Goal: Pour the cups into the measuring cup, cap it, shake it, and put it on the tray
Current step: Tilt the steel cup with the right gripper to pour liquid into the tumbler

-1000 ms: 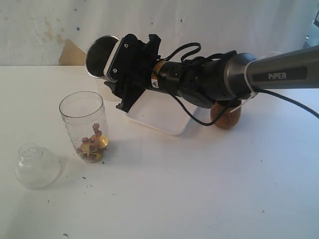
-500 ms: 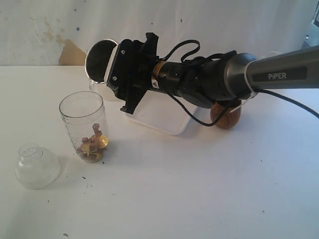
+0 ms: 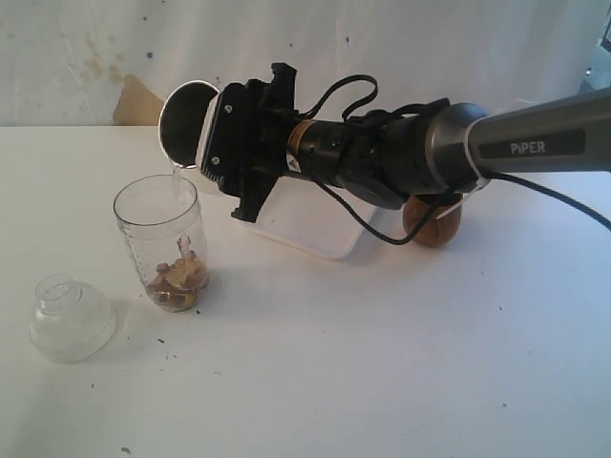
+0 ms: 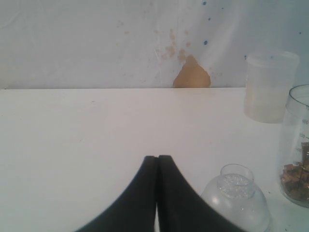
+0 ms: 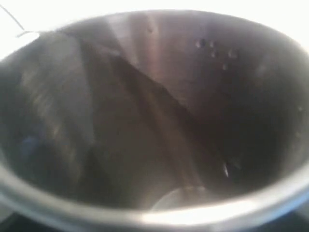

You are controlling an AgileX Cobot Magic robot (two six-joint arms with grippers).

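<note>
Nearest on the white tabletop [image 3: 382, 363] sits a clear domed cap [image 3: 72, 318] with a narrow neck, standing alone on its wide rim. Just behind and to its right the measuring cup [image 3: 160, 243] stands upright and uncapped, with small brown and yellow bits [image 3: 178, 279] heaped in its bottom. Above its open mouth the steel tumbler [image 3: 186, 124] is tipped on its side in mid-air, and a thin clear stream [image 3: 178, 183] falls from its lip into the measuring cup. The right end effector [image 3: 221, 138] is clamped on the tumbler's body, reaching in from the right; its wrist camera looks straight into the shiny, dark interior. Behind the arm lies the white tray [image 3: 305, 229], and farther right the wooden cup [image 3: 434, 221] is partly hidden by the arm. The left end effector [image 4: 157, 166] is held level, well above the bare tabletop, fingers pressed together, holding nothing. A frosted plastic cup [image 4: 269, 87] stands near the back wall.
</note>
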